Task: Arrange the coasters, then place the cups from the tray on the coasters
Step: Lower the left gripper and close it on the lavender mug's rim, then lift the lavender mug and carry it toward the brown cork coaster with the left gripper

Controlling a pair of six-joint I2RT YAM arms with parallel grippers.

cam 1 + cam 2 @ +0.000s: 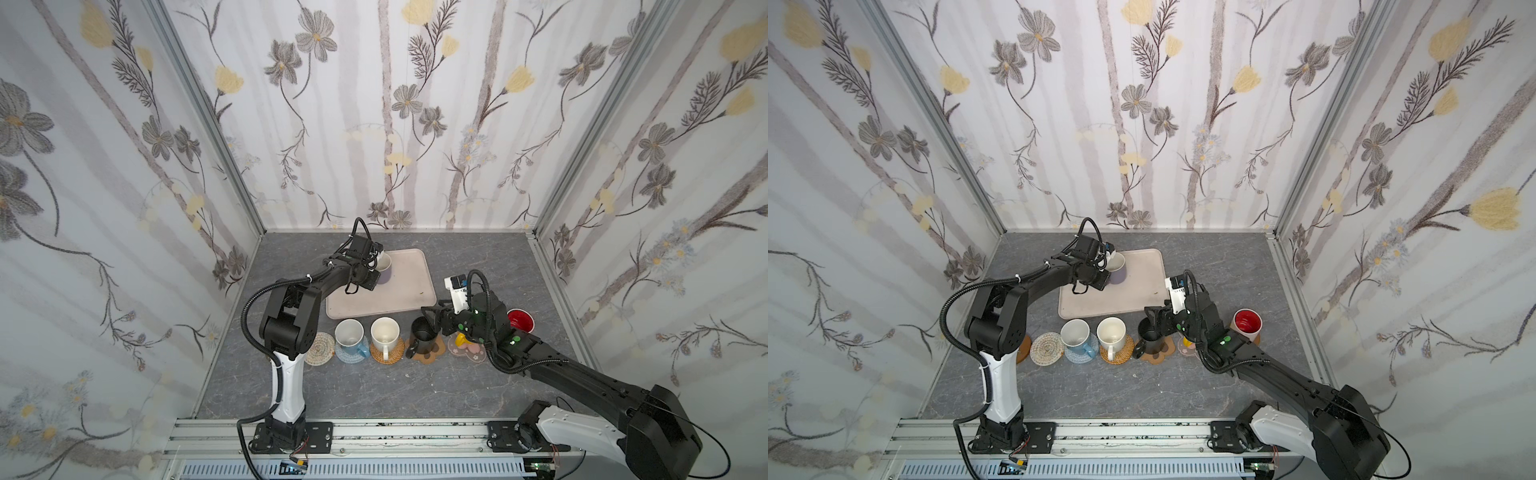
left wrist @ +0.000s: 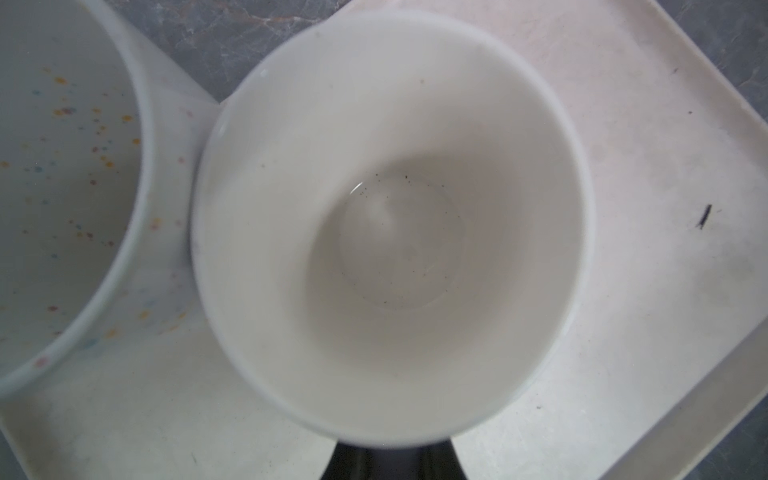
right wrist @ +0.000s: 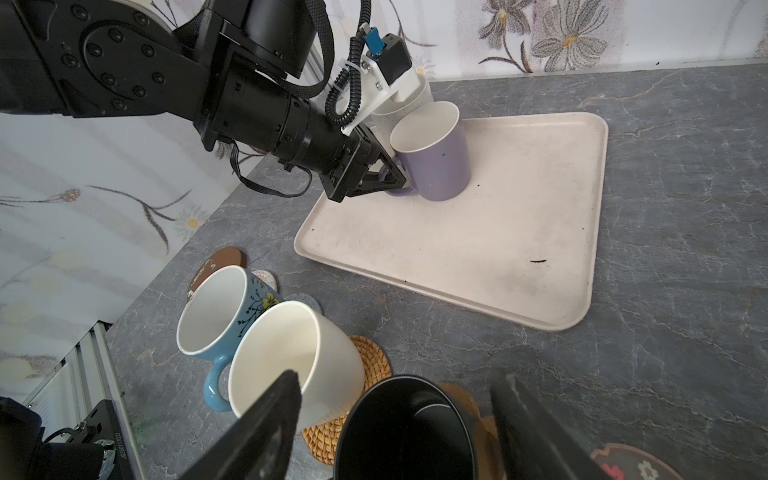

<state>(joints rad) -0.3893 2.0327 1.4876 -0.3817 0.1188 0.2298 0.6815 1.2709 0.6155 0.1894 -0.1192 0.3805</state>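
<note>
**A:** Where is the left gripper (image 3: 395, 183)?

**B:** It is over the far left part of the tray (image 1: 399, 299). Its fingers are clenched on the handle of the lavender mug (image 3: 436, 162). The mug stands upright on the tray, and its white inside fills the left wrist view.

**A:** Is anything else on the tray?

**B:** There is a cream speckled mug (image 2: 62, 187) close beside the lavender one. I can't tell whether they touch. In the right wrist view it sits mostly behind the left arm's camera mount.

**A:** And the right gripper (image 3: 395, 376)?

**B:** It is released, with the jaws wide and one finger on either side of the black mug (image 3: 407, 428), not gripping it. That mug stands on the brown paw coaster (image 1: 428, 353).

**A:** What about the rest of the row?

**B:** It runs along the worktop (image 1: 374, 386) in front of the tray.
- At the left is the beige woven coaster (image 1: 319, 348).
- Next is the light blue mug (image 1: 349, 332) on the blue crochet coaster (image 1: 351, 358).
- Then comes the cream mug (image 1: 384, 330) on the rattan coaster (image 1: 395, 353), followed by the black mug.
- Past the black mug, a yellow mug (image 1: 460, 340) shows over the pink blossom coaster (image 1: 473, 353), largely hidden by the right arm.
- The red-inside mug (image 1: 520, 321) stands at the right end.
- A brown wooden disc (image 1: 1024, 345) peeks out behind the left arm.
</note>
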